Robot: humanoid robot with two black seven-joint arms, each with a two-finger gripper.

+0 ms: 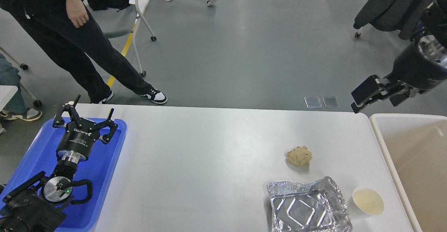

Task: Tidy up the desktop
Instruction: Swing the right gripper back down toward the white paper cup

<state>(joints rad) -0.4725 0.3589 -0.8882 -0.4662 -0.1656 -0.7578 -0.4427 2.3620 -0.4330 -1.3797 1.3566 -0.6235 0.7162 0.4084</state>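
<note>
Over the desktop (209, 155), left hand (85, 115) spread, right hand (370, 97) spread, both empty

Just one head cam, looking forward and down. Desktop (209, 155) sits close at 6 o'clock, floor toward 12.

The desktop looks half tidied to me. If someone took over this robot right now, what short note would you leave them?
Left tool: open, empty, over the blue tray at the table's left end.
Right tool: raised above the far right corner, near the beige bin; it is open and empty.
On the desktop, right side: crumpled paper ball, foil tray in front of it, small paper cup beside the foil tray.
Done: nothing visibly put away; the visible part of the bin looks empty.
Left: probably clear all three items, starting with the paper ball.
</note>
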